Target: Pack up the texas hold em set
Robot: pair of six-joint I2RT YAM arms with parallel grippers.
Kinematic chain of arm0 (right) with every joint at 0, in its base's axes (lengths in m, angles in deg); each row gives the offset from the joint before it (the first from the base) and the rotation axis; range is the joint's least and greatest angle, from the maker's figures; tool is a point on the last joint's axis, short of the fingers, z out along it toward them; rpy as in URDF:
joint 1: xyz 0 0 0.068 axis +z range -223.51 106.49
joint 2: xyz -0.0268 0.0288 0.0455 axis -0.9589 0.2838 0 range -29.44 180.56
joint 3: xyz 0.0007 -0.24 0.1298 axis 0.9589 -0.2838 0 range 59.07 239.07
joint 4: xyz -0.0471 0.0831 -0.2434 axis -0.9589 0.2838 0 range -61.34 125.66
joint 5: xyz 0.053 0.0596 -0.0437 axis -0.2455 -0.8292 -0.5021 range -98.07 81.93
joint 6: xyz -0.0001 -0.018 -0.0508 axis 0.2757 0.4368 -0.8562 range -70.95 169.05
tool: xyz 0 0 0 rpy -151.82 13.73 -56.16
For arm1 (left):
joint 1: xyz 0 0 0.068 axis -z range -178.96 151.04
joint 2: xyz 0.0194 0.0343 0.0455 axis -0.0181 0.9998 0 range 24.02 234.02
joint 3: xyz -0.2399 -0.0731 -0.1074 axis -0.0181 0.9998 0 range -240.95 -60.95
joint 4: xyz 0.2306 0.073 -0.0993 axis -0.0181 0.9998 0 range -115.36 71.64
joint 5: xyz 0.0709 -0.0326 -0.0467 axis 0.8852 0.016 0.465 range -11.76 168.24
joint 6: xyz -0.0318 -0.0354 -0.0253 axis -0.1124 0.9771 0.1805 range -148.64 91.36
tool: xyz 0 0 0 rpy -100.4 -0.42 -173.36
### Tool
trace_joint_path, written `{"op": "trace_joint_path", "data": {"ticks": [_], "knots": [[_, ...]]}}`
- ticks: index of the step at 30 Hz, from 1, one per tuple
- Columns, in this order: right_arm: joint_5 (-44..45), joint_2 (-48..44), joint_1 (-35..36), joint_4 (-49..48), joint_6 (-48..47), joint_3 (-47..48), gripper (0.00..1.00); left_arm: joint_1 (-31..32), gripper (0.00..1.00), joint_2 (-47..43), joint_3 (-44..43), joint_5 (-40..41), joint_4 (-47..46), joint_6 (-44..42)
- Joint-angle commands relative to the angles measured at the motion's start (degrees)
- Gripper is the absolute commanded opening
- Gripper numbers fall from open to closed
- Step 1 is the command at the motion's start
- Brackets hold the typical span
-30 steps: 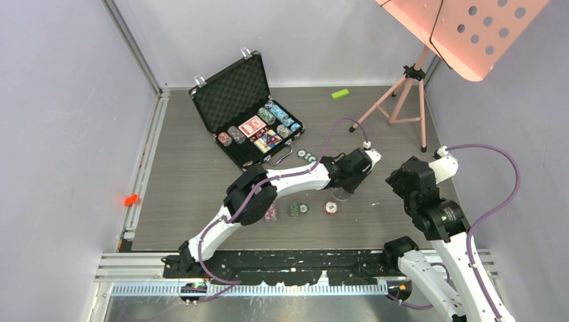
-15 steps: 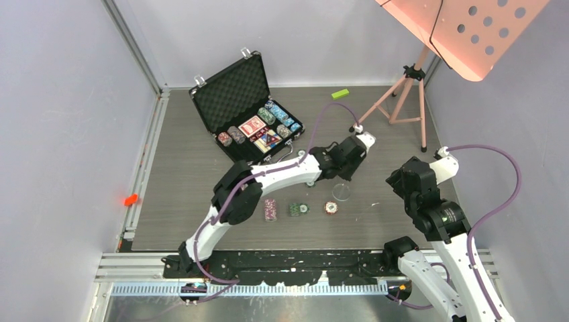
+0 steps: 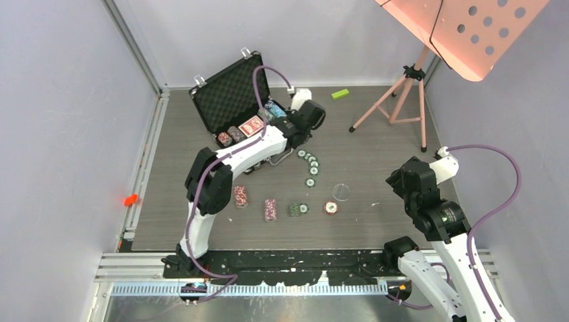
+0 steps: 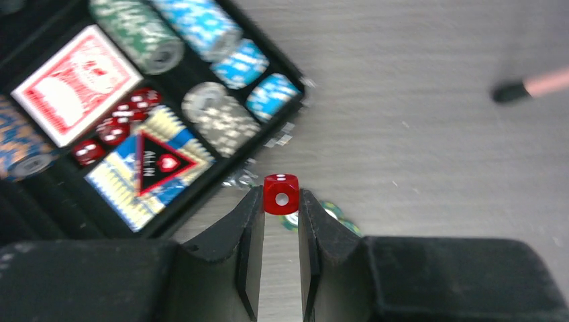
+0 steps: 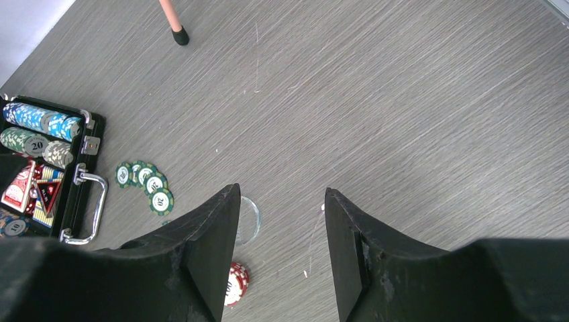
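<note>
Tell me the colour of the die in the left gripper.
The die is red with white dots; best in left wrist view.

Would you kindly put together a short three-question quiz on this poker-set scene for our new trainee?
1. True or false: the left pincer is shut on a red die.
2. Where does the row of flat green chips lie? A) in the lid of the briefcase; B) on the table near the briefcase handle; C) between the fingers of the right pincer.
3. Fill in: the right pincer stands open and holds ____.

Key: 1 true; 2 B; 3 nothing.
</note>
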Motion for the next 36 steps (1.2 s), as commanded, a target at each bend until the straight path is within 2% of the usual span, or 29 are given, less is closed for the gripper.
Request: {"op": "trace_joint_path", "data": {"ticks": [1, 7, 14, 36], "knots": [[0.9, 0.0, -0.2, -0.8, -0.1, 1.3, 0.56, -3.8, 0.00, -4.4, 0.8, 9.1, 5.2, 9.2], [1.0, 0.1, -0.2, -0.8, -0.2, 1.5, 0.56, -10.2, 0.00, -4.5, 1.8, 6.7, 10.0, 16.3], [0.8, 0.3, -0.2, -0.8, -0.1, 1.5, 0.56, -15.2, 0.00, -3.6, 2.5, 4.3, 12.3, 20.5], [0.4, 2.2, -0.2, -1.6, -0.5, 1.8, 0.56, -20.2, 0.00, 3.2, 2.1, 1.8, 14.3, 25.1]]}}
